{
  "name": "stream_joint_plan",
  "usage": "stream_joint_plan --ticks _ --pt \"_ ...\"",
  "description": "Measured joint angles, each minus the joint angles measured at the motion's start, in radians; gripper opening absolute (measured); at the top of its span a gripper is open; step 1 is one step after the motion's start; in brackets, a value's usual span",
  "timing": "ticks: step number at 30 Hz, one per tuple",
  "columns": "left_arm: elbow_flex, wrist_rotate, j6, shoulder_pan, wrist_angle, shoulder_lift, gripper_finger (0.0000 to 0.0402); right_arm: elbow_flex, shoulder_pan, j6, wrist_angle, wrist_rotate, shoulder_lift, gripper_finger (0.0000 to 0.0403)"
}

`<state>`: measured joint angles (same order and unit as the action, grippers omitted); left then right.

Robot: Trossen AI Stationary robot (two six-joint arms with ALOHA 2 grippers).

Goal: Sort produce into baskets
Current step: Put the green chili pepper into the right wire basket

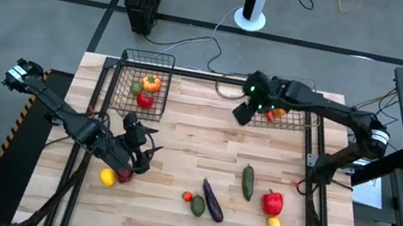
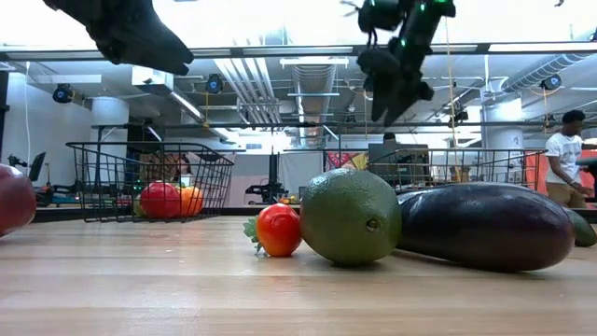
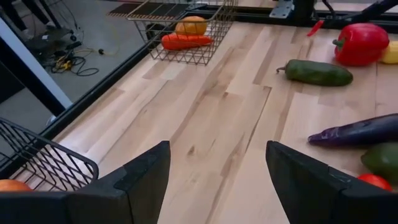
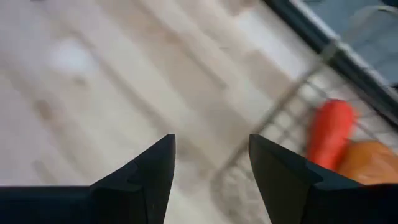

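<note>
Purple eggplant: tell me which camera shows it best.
The low view: the long glossy purple eggplant fills the right foreground, lying against a green fruit. The high view shows it whole but small. The left wrist view catches part. The right wrist view misses it.

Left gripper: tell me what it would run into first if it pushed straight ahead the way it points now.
Nothing close. The left gripper stands open and empty over bare table. Straight on, the way looks free until the far basket holding a carrot and an orange, though depth is uncertain.
</note>
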<state>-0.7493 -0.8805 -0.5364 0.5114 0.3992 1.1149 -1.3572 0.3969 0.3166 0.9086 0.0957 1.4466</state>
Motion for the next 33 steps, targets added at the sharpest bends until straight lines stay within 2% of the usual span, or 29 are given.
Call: stream_joint_plan --ticks 12,19,26,33 --pt "0.000 0.000 0.004 0.000 -0.010 0.000 0.0246 0.003 -0.316 0.210 0.057 -0.079 0.011 0.0222" --pt "-0.005 0.000 0.023 0.000 -0.030 0.000 0.0246 0.012 -0.459 0.409 0.222 -0.081 0.011 0.0243" --pt "-0.007 0.000 0.078 -0.001 -0.073 0.000 0.0246 0.056 -0.565 0.597 0.331 -0.128 0.011 0.0262" --pt "-0.007 0.000 0.087 -0.001 -0.077 0.000 0.0246 0.110 -0.615 0.712 0.358 -0.132 0.008 0.0274"
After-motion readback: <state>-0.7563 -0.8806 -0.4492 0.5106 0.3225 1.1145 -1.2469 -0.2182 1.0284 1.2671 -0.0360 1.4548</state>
